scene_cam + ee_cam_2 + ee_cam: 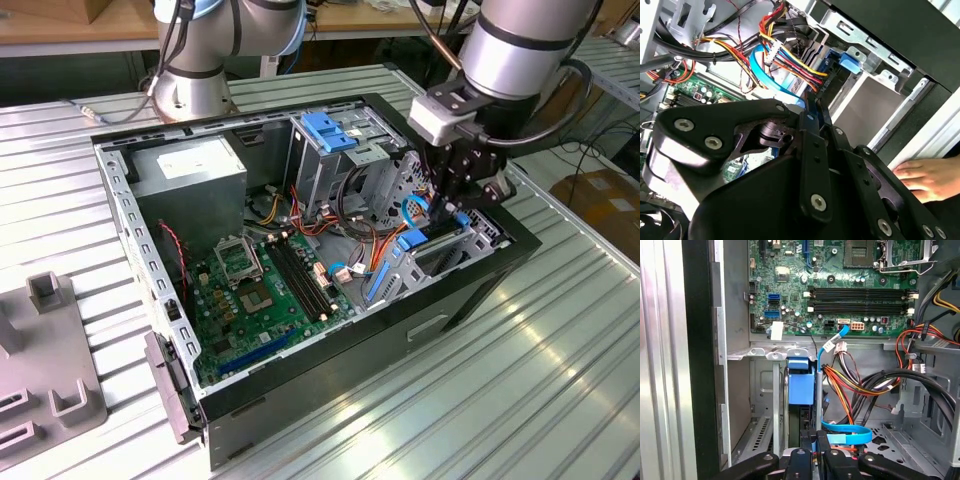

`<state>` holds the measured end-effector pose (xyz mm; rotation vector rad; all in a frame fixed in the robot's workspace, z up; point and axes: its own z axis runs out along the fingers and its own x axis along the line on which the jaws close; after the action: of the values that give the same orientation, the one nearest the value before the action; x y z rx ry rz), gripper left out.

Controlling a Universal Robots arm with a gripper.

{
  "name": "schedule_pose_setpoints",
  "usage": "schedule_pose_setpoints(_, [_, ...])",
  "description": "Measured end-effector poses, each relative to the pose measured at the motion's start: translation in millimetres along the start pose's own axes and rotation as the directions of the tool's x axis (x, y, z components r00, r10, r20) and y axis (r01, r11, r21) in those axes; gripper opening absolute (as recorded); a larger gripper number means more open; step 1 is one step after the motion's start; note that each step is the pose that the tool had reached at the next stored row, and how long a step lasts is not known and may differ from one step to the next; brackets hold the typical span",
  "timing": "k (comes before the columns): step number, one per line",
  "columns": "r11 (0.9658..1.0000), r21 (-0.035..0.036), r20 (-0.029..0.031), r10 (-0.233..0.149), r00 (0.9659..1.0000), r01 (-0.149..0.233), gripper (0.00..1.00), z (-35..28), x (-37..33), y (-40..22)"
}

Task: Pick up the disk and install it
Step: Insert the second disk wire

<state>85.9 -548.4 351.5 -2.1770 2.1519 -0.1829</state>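
The gripper (447, 205) grasps the disk (801, 387) on edge, holding it at the bay at the case's (520, 250) exterior-view right. The loose cables (850, 385) just beside it could snag and jam it.

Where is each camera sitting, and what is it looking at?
Exterior view: off the arm, looking down at the open black computer case; the gripper reaches inside.
First wrist view: on the arm, facing the green motherboard.
Second wrist view: on the arm, facing coloured cables; a person's hand shows.
All share the case interior.
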Motion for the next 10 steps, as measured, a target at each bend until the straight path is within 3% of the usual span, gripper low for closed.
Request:
schedule_pose_setpoints(6, [1.0000,0.0002,0.0195,0.003,0.9998,-0.003,0.16,2.3,4.5,-0.1])
schedule_pose_setpoints(10, [1.0000,0.0084,0.0198,0.003,0.9998,-0.003,0.16,2.4,5.2,-0.2])
